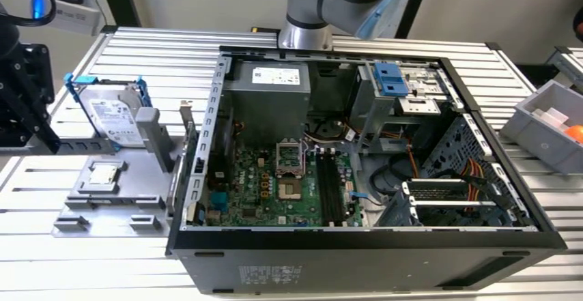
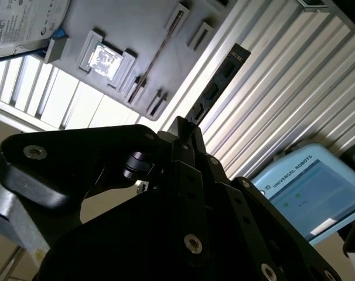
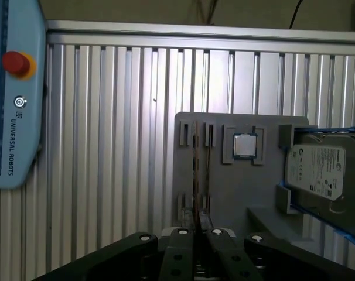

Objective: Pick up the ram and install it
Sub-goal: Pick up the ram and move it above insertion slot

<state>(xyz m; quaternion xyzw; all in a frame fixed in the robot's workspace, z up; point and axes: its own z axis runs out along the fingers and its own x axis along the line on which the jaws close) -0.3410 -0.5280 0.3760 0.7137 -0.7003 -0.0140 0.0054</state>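
Holding the ram (image 2: pixel 215 85), the gripper (image 2: pixel 183 126) has its fingers closed on the stick near its middle, as seen in the two wrist views. The board lies level across the fingertips, so its long axis is square to the line of the gripper.

In the first wrist view the ram (image 3: pixel 195 175) appears edge-on as a thin line running from the fingertips across the grey tray (image 3: pixel 224 193). It passes between the tray's paired slot posts. Whether it is clear of them cannot be told from that view. In the second wrist view the board is seen against the ribbed table (image 2: pixel 283 88), beside the tray and not in it.

Governing relation: the open case (image 1: pixel 364 260) lies on the exterior view's right of the tray (image 1: pixel 136 175). The memory slots (image 1: pixel 330 188) sit on the board near the case's middle. Their long axis runs near to far, and the ram's axis has to match that line for seating
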